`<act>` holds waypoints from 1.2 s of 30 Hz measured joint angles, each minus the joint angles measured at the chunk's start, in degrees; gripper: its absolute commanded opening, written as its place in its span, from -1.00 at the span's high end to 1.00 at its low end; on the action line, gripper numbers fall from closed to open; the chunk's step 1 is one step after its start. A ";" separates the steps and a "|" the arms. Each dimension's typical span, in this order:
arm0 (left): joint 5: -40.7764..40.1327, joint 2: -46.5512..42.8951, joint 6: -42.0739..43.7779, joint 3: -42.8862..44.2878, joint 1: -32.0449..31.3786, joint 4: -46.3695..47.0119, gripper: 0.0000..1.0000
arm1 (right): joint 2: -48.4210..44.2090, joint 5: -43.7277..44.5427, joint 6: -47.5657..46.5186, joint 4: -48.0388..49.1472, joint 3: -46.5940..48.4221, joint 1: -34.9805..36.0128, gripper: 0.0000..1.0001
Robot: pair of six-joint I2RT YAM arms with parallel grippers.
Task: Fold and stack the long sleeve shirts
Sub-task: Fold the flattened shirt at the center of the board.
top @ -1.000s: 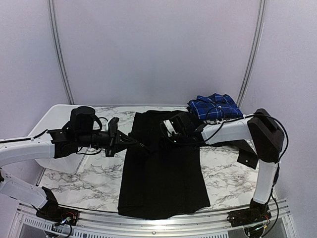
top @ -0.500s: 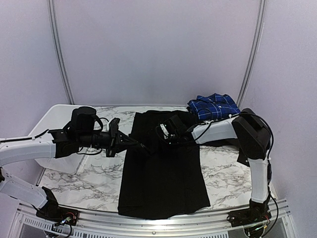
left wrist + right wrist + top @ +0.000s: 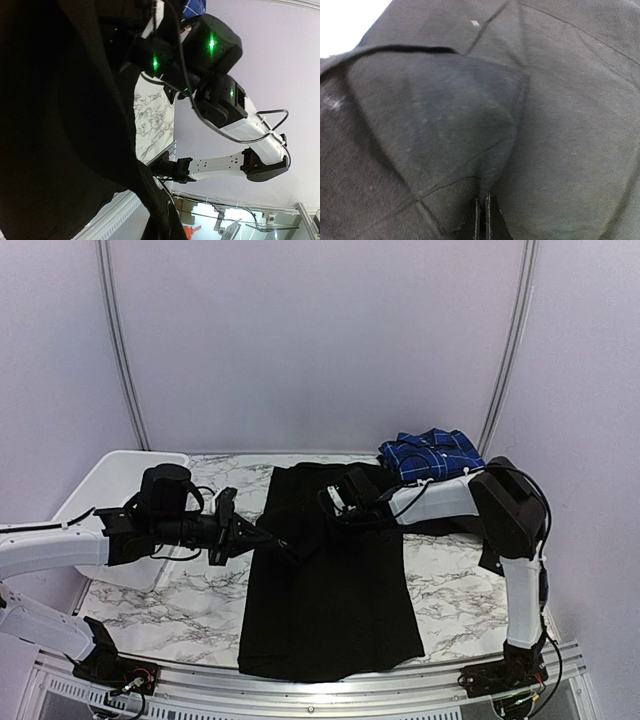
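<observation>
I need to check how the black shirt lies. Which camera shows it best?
The top external view: the black shirt lies spread on the table, nearly all of it visible. The left wrist view shows only dark cloth filling its left side; the right wrist view shows only a close-up pinched fold.

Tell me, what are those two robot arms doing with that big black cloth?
They are folding a plain black long-sleeve shirt spread on the marble table. The left gripper pinches it near its left edge, and the right gripper is shut on the cloth near the far end. A folded blue-and-white plaid shirt waits at the back right.
</observation>
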 measured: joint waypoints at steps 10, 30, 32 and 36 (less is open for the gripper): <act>0.55 -5.38 0.15 -10.82 0.15 -5.44 1.00 | -0.04 -4.98 -1.64 -1.75 0.24 -3.91 1.00; 3.82 1.60 -4.92 -14.19 -7.85 -1.57 0.85 | -0.76 -7.87 -3.91 -6.82 1.60 -3.96 0.37; 4.07 2.84 -5.25 -14.82 -8.13 -0.85 0.80 | -1.66 -7.85 -3.96 -7.28 1.49 -3.96 0.34; 4.09 5.79 -5.29 -15.21 -8.66 -0.63 0.75 | -4.63 -7.63 -4.00 -7.89 0.81 -3.82 0.31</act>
